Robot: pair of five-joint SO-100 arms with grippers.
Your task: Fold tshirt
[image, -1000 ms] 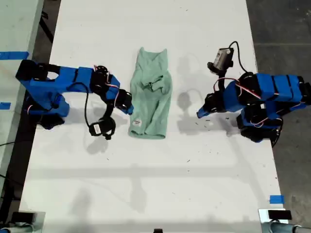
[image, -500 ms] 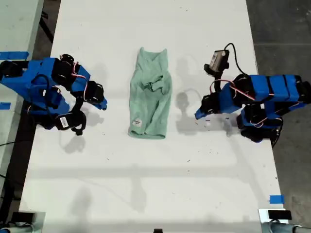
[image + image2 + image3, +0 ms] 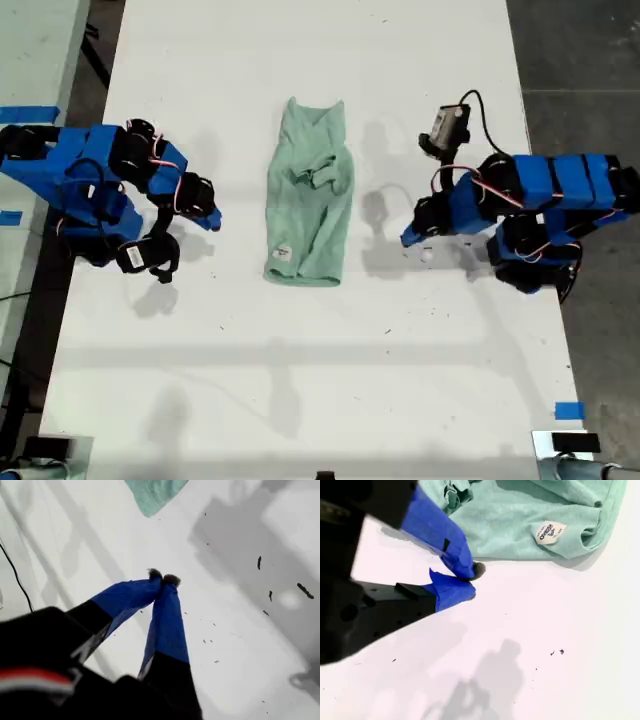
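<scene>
The tshirt (image 3: 310,195) lies mid-table (image 3: 300,380), folded narrow, long axis along the table's length, white hem label (image 3: 282,252) at its nearer end. My first gripper (image 3: 162,578) is empty, tips together; my second gripper (image 3: 472,582) nearly closed, empty, beside the label end.

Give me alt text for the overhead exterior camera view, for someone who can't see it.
A pale mint tshirt, folded into a narrow strip with its white hem label showing, lies mid-way across a white table. Blue arms flank it with grippers clear of the cloth: my second gripper at the exterior view's left, my first gripper at its right.
</scene>
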